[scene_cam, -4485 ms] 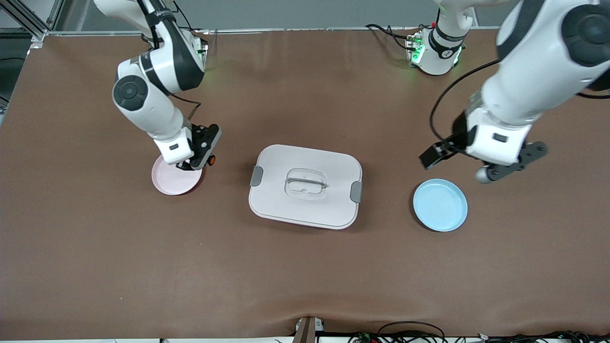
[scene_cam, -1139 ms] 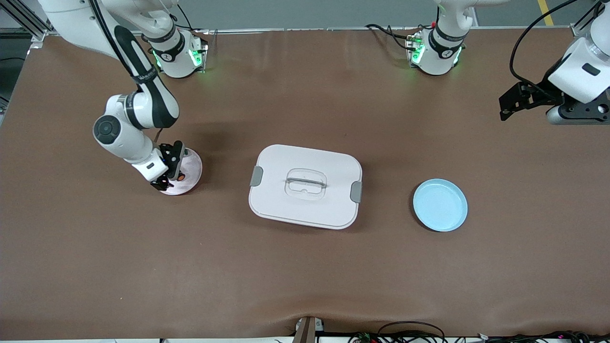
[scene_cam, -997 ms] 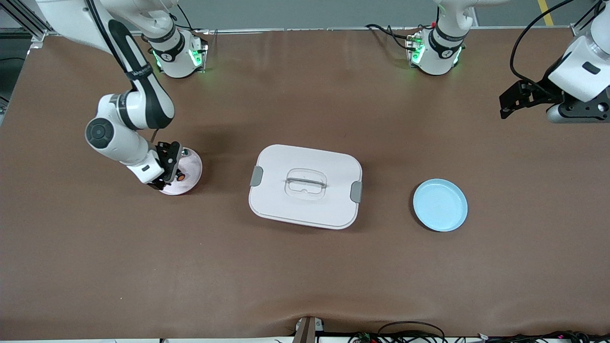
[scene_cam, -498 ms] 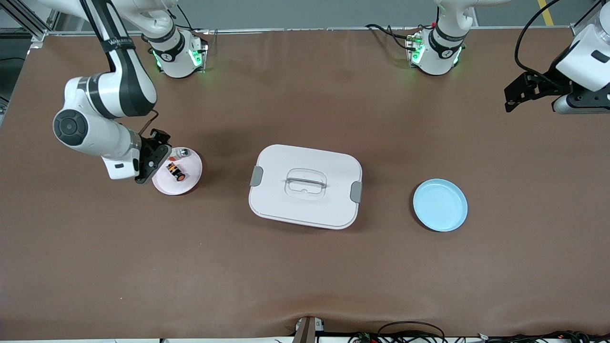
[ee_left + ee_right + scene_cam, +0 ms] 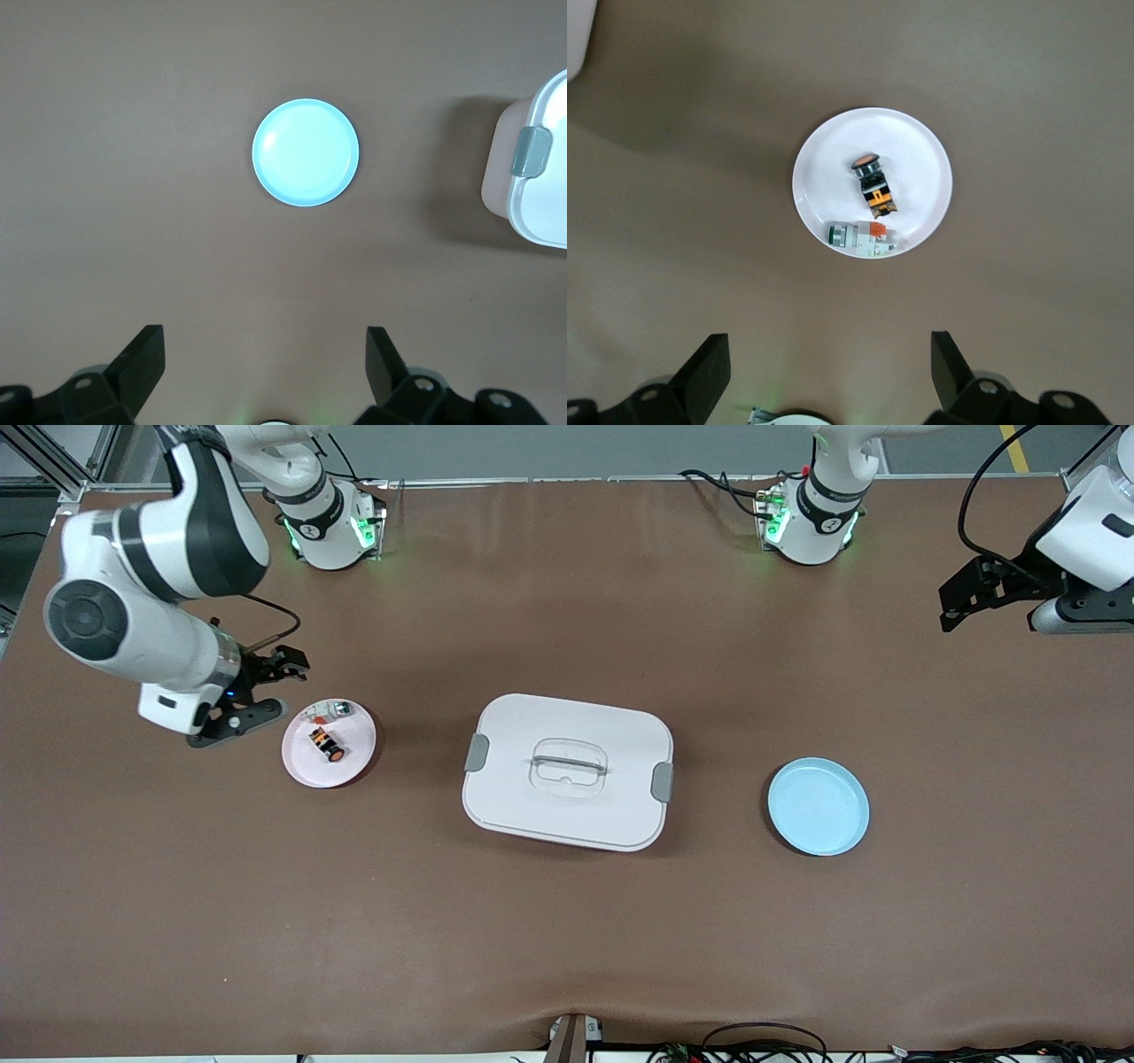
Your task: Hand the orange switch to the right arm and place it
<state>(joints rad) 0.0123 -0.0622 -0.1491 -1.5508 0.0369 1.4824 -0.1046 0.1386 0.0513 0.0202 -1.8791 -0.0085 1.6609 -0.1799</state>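
Your right gripper (image 5: pixel 232 717) has let go and lifted away from the pink plate (image 5: pixel 353 765) since half a second ago, when it was just at the plate's rim, and a second ago it was down on the plate with the part between its fingers; the left arm has barely shifted in that time. Nearest the front camera sits the light blue plate (image 5: pixel 818 807), bare, toward the left arm's end of the table. Beside it, at mid-table, lies the white lidded container (image 5: pixel 568 771) with grey side latches and a clear handle on its lid. Slightly farther from the camera, toward the right arm's end, the pink plate carries the orange switch (image 5: pixel 326 745), lying on its side with its round orange face turned toward the camera and its black-and-orange body trailing away. Just beside it on the same plate, nearer the robot bases, rests a small clear-and-silver switch block (image 5: pixel 332 709) with red-orange bits. Your right gripper hangs over bare table just beside that plate, fingers spread wide and holding nothing, as the right wrist view shows. Your left gripper (image 5: pixel 1083 609) waits high over the left arm's end of the table, also parted and empty, with the blue plate (image 5: pixel 306 152) below it.
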